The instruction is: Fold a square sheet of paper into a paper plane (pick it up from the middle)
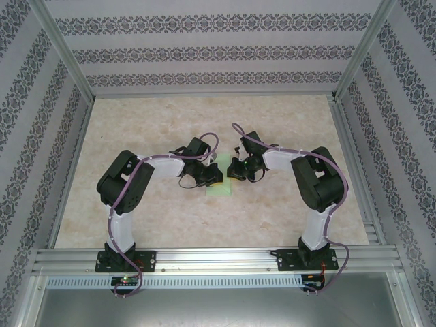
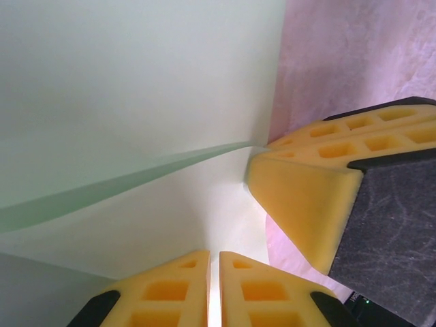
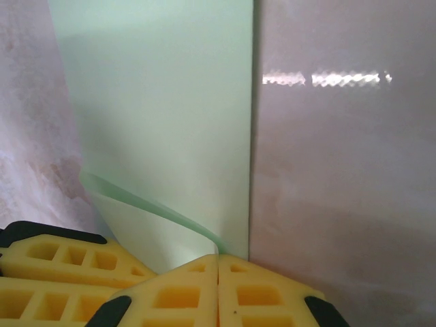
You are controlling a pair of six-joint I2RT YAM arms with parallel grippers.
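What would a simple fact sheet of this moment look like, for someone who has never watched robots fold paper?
Surface: pale marbled table
Paper: pale green sheet, lying mid-table, partly folded, one flap lifted
Left fingers: shut, tips at the sheet
Right fingers: shut, tips at the folded corner
Spacing: both sets of fingers close together over the sheet
Pinched or only pressed: cannot tell

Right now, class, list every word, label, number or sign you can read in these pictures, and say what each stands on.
None: there is no readable text anywhere.
The green paper is plain, the right claw is unmarked yellow, and the patterned wall carries ornament, not lettering.
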